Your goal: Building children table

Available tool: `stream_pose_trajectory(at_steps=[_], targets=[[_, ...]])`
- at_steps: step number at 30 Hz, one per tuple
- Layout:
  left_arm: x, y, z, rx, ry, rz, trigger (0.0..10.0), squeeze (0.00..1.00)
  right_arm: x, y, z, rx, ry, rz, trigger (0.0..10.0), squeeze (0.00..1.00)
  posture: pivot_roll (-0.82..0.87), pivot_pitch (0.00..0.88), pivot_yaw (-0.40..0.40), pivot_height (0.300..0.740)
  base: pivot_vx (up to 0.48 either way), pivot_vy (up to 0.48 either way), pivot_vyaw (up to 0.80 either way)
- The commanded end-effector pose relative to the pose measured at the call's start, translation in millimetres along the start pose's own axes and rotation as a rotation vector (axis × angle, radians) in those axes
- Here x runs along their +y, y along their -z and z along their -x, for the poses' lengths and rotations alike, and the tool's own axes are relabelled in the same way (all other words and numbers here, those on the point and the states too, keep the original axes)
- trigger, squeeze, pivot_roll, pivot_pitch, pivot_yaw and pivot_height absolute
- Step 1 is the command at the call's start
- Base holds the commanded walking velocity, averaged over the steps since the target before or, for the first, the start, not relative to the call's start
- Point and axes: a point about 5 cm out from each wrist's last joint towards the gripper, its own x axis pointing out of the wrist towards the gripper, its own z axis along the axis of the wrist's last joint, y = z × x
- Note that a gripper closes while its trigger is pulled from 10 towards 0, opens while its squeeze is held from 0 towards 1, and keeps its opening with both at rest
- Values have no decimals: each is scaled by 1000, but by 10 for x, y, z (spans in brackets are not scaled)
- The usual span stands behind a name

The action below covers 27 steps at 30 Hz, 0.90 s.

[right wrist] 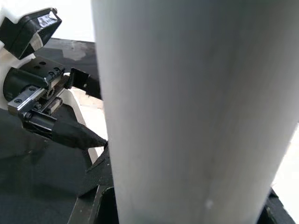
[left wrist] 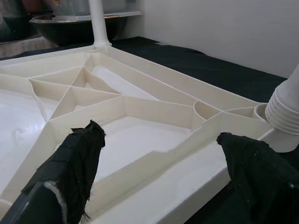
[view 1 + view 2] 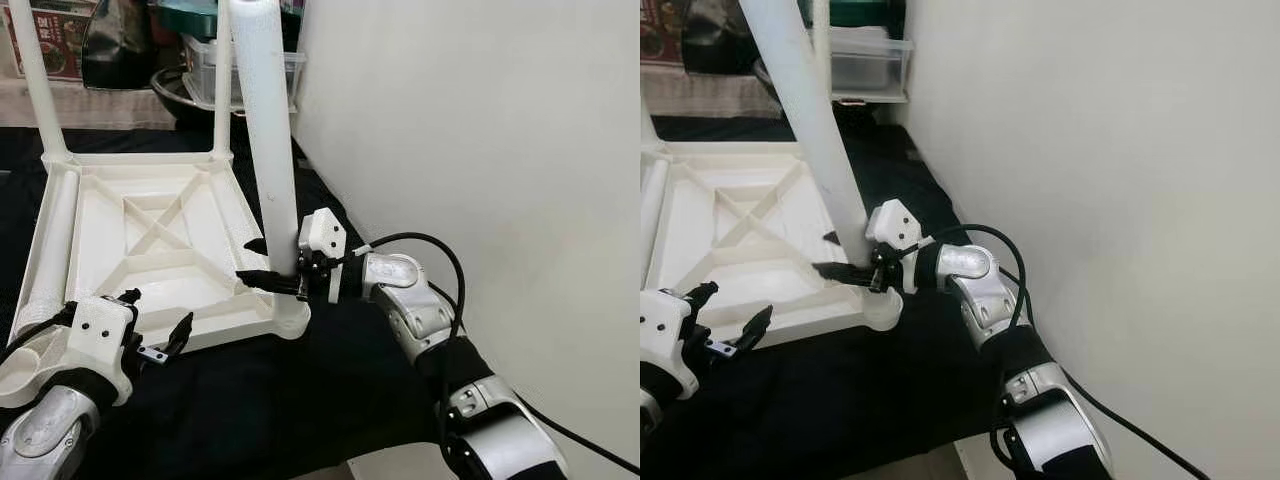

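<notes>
A white plastic children's table (image 3: 228, 326) lies upside down on a black cloth. Two legs stand in its far corners (image 3: 35, 80) (image 3: 222, 90). A third leg (image 3: 268, 130) is held upright just over the near right corner socket. Another leg (image 3: 50, 240) lies along the table's left side. My right gripper (image 3: 258, 263) is shut on the near right leg just above its base, one finger behind it and one in front. That leg (image 1: 196, 112) looms close in the right wrist view. My left gripper (image 3: 158, 312) stands open at the table's front edge, its fingers (image 2: 79, 154) either side of the rim.
A white wall (image 3: 480, 120) rises close on the right. Behind the table stand a clear plastic box (image 3: 200, 60) and a dark bowl (image 3: 175, 95). The black cloth (image 3: 300, 390) runs on toward me in front of the table.
</notes>
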Motion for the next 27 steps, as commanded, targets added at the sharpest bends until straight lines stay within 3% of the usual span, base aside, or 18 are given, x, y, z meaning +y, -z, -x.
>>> stream_pose_trajectory(at_steps=[1, 8, 17, 27], targets=[[-38, -27, 4, -18, 5, 3, 10000, 0, 5, 119, 39, 36, -16, -44, 0, 0, 254, 0, -211, 740, 0, 0, 0], [-42, -31, 11, -20, 0, 4, 10000, 0, -50, 175, 24, 67, -36, -46, 0, 0, 263, 0, -225, 740, 0, 0, 0], [-63, -27, 30, -20, -6, 13, 10000, 0, -249, 37, 62, 82, -21, 8, 0, 0, 259, 0, -229, 740, 0, 0, 0], [-87, -31, 3, -24, 5, 18, 10000, 0, -221, 97, 100, 88, -57, 13, 0, 0, 254, 0, -223, 740, 0, 0, 0]])
